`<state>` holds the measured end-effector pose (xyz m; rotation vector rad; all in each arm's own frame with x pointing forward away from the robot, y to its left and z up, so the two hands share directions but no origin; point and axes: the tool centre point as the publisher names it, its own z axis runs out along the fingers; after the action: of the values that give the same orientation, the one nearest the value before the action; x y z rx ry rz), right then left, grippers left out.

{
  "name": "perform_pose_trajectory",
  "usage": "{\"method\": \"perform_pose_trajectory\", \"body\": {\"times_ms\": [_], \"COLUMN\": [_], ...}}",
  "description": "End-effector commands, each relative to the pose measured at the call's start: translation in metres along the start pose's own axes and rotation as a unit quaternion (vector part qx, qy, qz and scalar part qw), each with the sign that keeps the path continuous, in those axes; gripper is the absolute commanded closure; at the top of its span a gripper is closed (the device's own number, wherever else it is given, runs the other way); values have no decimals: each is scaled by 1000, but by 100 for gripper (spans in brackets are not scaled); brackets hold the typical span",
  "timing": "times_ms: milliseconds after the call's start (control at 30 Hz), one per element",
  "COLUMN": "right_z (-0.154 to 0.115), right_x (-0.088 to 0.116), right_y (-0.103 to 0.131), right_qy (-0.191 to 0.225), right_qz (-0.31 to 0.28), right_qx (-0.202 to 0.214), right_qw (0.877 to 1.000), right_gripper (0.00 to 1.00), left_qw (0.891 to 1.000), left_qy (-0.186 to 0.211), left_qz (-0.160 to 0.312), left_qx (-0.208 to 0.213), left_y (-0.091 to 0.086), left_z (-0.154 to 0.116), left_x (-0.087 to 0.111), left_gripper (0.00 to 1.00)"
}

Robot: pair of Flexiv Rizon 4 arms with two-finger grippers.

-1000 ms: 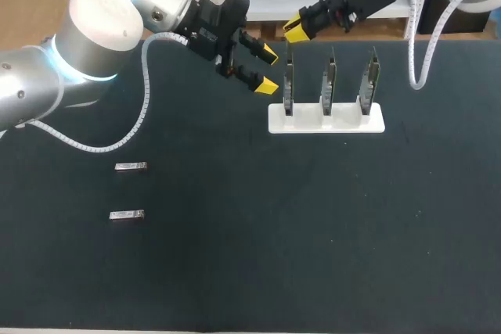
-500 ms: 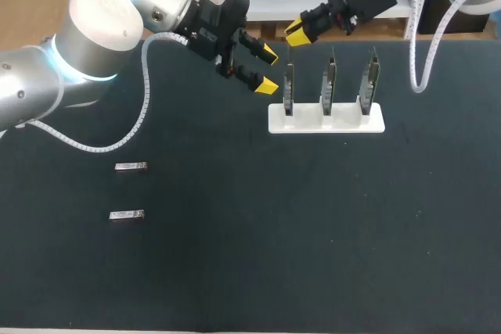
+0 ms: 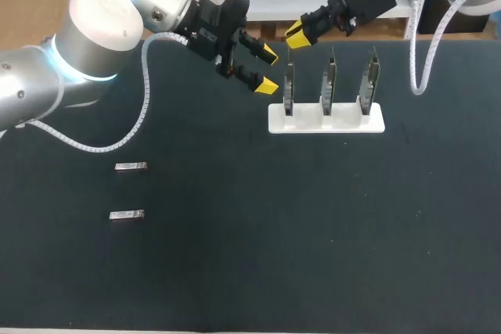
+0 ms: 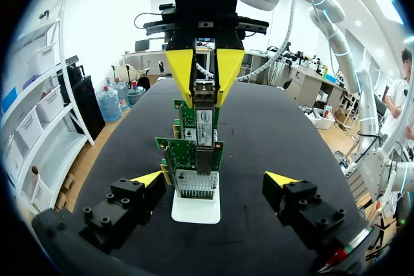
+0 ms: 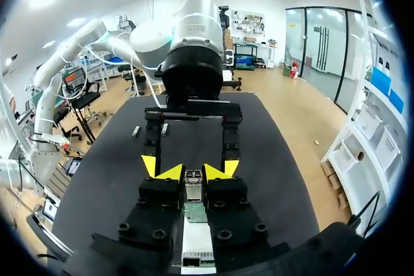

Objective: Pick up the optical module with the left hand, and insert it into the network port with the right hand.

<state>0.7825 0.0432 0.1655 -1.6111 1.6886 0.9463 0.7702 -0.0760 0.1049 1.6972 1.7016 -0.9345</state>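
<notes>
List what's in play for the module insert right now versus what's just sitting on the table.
In play: right gripper, the optical module clamped in it, network cards in the white stand.
Idle: two spare modules on the mat; left gripper, open and empty.

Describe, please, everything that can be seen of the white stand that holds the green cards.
The white stand is a long, low block, plastic by its look, lying flat on the dark table near its far edge. Three green circuit cards stand upright in it, in one row. No gripper touches it: the right gripper hangs above an end card.
</notes>
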Motion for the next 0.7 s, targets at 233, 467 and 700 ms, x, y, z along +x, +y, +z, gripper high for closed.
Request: {"method": "perform_pose_trajectory", "body": {"times_ms": [233, 467, 700], "right_z": [3, 5, 4], "right_x": [4, 5, 4], "right_y": [-4, -5, -5], "right_qy": [-2, -1, -3], "right_qz": [8, 11, 14], "right_qx": [-6, -6, -3], "right_qw": [1000, 1000, 1000], "right_gripper": [100, 100, 0], "left_qw": [1000, 1000, 1000], "left_qy": [2, 2, 2], "left_qz": [-1, -1, -1], "left_qx": [0, 0, 0], "left_y": [0, 0, 0], "left_z": [0, 0, 0], "left_x": [0, 0, 0], "left_gripper": [0, 0, 0]}}
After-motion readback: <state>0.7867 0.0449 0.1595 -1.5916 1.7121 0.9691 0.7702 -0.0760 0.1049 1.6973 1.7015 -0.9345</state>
